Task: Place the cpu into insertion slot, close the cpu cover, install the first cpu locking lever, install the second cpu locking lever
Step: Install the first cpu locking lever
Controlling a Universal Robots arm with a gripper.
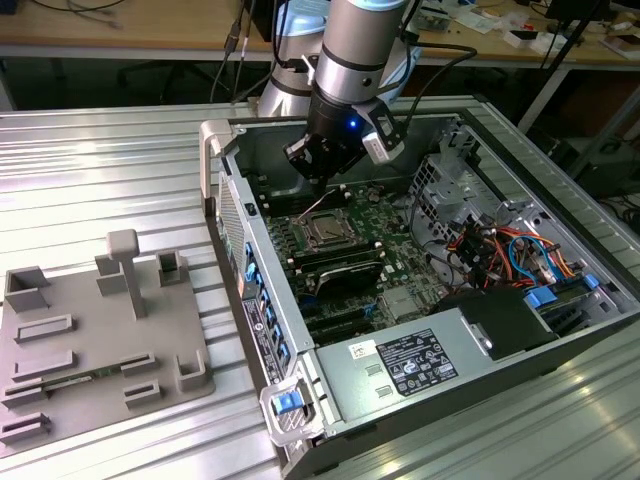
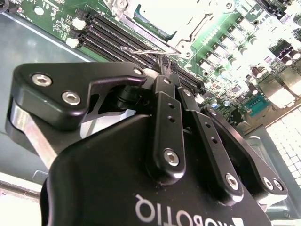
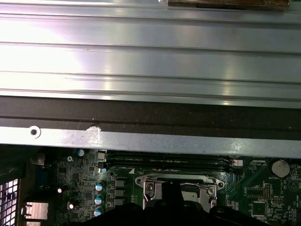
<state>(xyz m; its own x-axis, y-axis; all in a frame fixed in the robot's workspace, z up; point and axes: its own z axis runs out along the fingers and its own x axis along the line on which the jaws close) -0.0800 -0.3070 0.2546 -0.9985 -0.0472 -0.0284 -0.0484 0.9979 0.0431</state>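
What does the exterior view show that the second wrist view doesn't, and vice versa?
Exterior view adds: the open computer case, the grey fixture tray beside it, the power supply. Second wrist view adds: the gripper with fingers together, tips at a thin wire lever. Both share: the gripper, the cpu cover, the green motherboard.

The work surface is a ribbed aluminium table [image 1: 110, 170]; bright light reflects off its ribs toward the exterior view's lower right; a wooden bench [image 1: 130, 35] spans the rear, carrying loose cables [image 1: 95, 12] and small items [image 1: 515, 38]; the floor [image 1: 60, 85] beneath the bench lies in shadow.
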